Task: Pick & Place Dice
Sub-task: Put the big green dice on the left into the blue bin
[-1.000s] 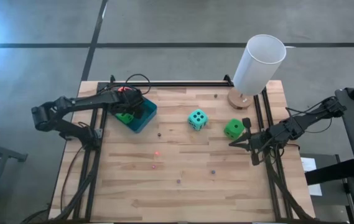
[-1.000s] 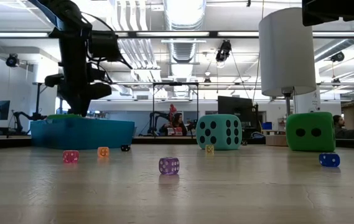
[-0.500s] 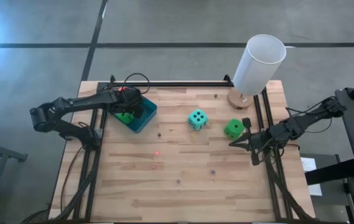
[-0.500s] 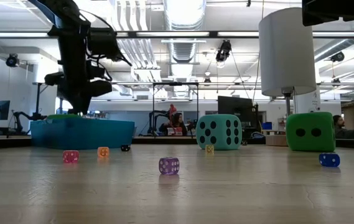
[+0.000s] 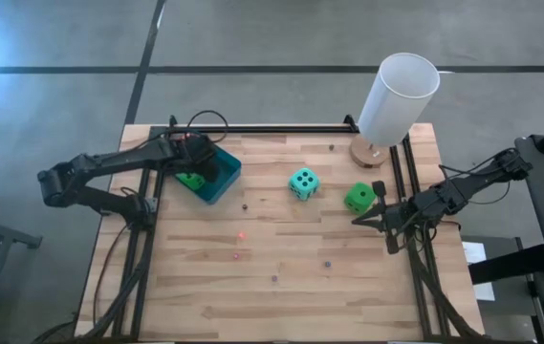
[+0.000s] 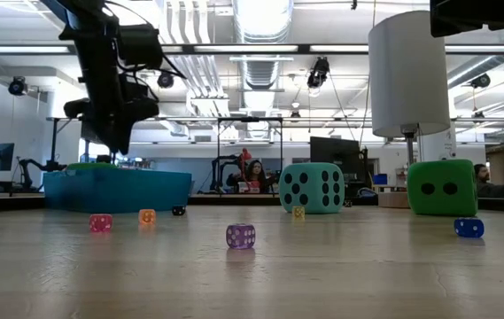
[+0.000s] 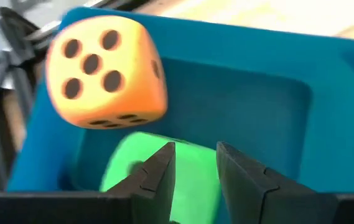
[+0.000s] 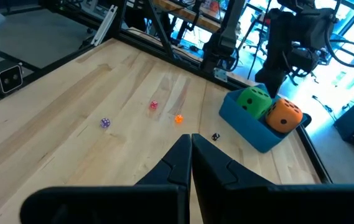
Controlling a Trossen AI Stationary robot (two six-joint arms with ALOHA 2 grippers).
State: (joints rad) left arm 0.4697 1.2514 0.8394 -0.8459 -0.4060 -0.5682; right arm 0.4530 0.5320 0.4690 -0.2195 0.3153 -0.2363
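Hovering left gripper (image 7: 192,165) above green die (image 7: 164,177) in tray (image 7: 326,112).

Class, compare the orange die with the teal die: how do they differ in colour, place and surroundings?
The orange die is orange and sits in the blue tray; the teal die is teal and rests on the bare table. The orange die leans beside a green die; the teal die stands apart from its neighbours. Both are soft-looking cubes with dark pips.

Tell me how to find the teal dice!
Find the tall white cylinder at the table's far right corner. Two big dice sit just in front of it: the teal dice lies nearer the table's middle, apart from the green dice. It is the only blue-green one.
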